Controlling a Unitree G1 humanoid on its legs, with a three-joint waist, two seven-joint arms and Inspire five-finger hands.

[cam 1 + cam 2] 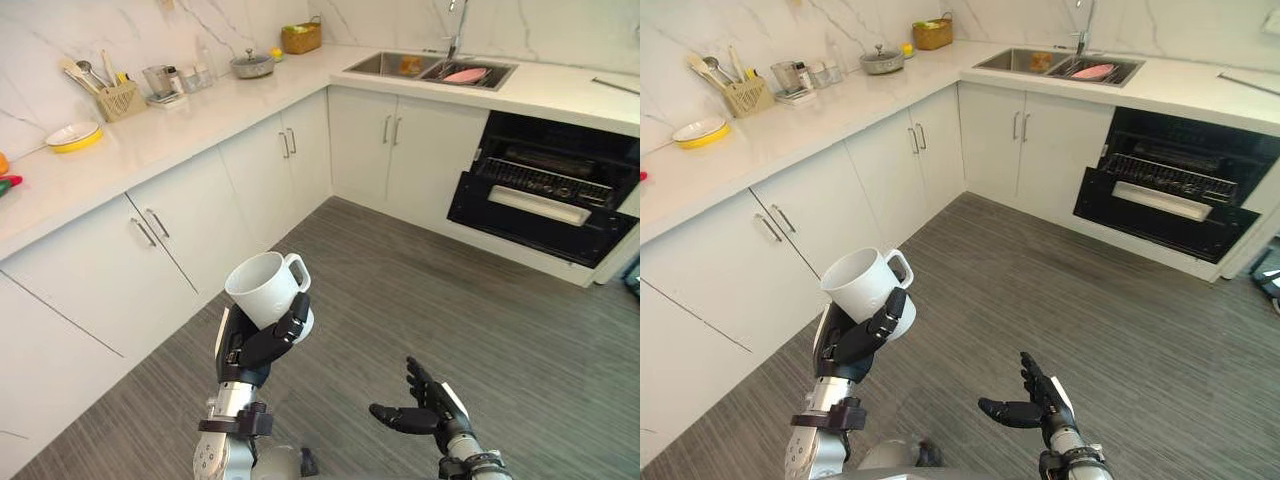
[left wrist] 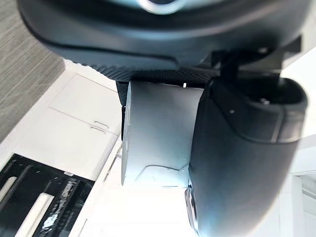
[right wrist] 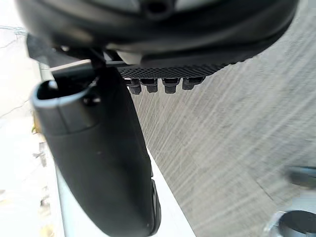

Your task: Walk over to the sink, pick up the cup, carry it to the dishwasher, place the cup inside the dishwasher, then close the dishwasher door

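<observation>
Cup, white ceramic with a loop handle [image 1: 265, 285]: in the left hand, raised over the grey wood-grain floor [image 1: 470, 300], well apart from both sink and dishwasher.
Left hand [image 1: 262, 345]: dark fingers and thumb curled round the lower body of the cup; the left wrist view shows the thumb [image 2: 242, 158] pressed against the cup's wall [image 2: 158, 133].
Cup axis: tilted, side wall against the palm, open mouth up and leaning towards the white cabinets [image 1: 270, 160] on the left; the handle sits on the far right side, clear of the fingers.
Right hand [image 1: 425, 410]: low and to the right of the left hand, palm facing left, fingers [image 3: 163, 85] loosely extended, holding nothing.
Steel sink [image 1: 385, 65]: far ahead on the counter, a pink plate [image 1: 465, 75] lying in it.
Black dishwasher [image 1: 560, 150]: far ahead and to the right, its dishwasher door [image 1: 530, 225] dropped open, a rack visible inside.
Relation that matters: the dishwasher lies ahead and to the right of the cup-bearing hand, across open floor; the empty right hand is on the nearer side.
Step, as judged: carrying; placing and closing not yet done.
Next move, as judged: walk forward-right, then turn the cup mouth-down for the rack.
</observation>
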